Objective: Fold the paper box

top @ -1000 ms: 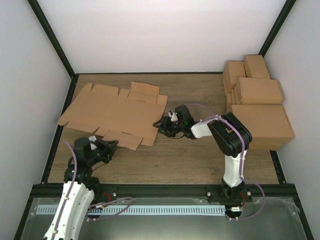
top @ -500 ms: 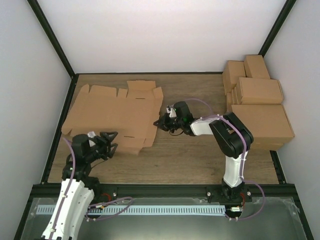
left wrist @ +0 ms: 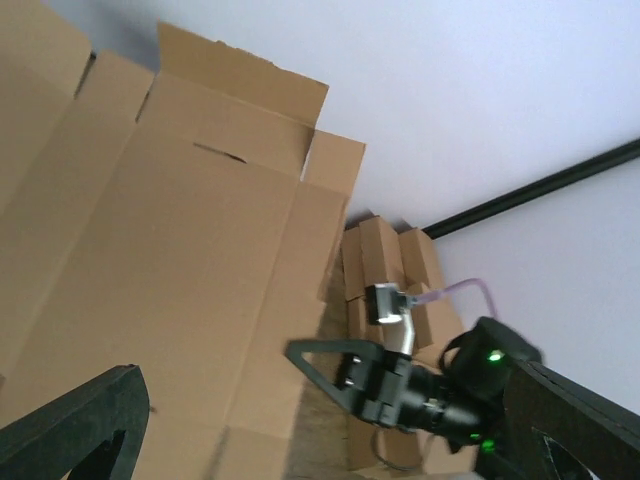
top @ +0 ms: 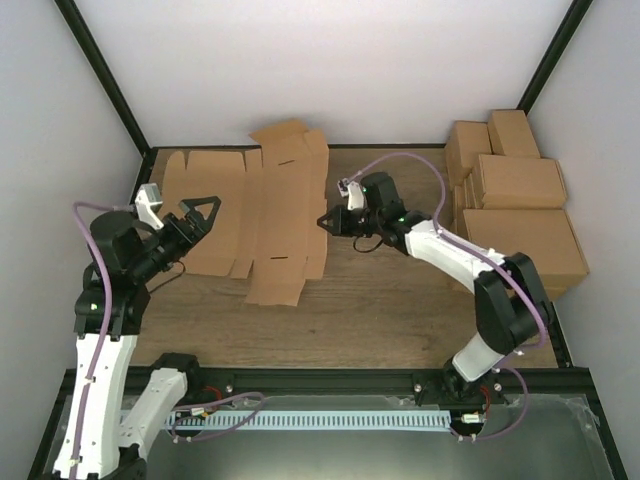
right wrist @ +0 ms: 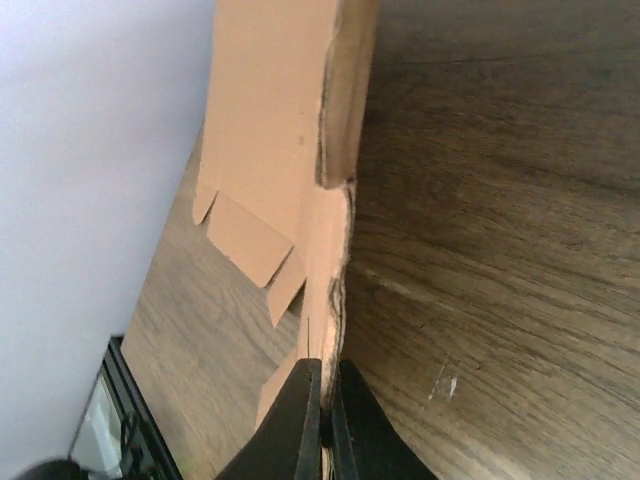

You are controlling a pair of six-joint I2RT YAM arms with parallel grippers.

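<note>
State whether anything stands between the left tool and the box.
Nothing visible does. The open left tool hangs above the box's left part with only air between; the right tool pinches its right edge.

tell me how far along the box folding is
Done: nothing yet; the paper box is an unfolded sheet, no walls up. In hand: the right gripper is shut on its right edge; the left gripper hangs open over its left side, holding nothing. Left: raising walls, tucking flaps, closing the lid.
</note>
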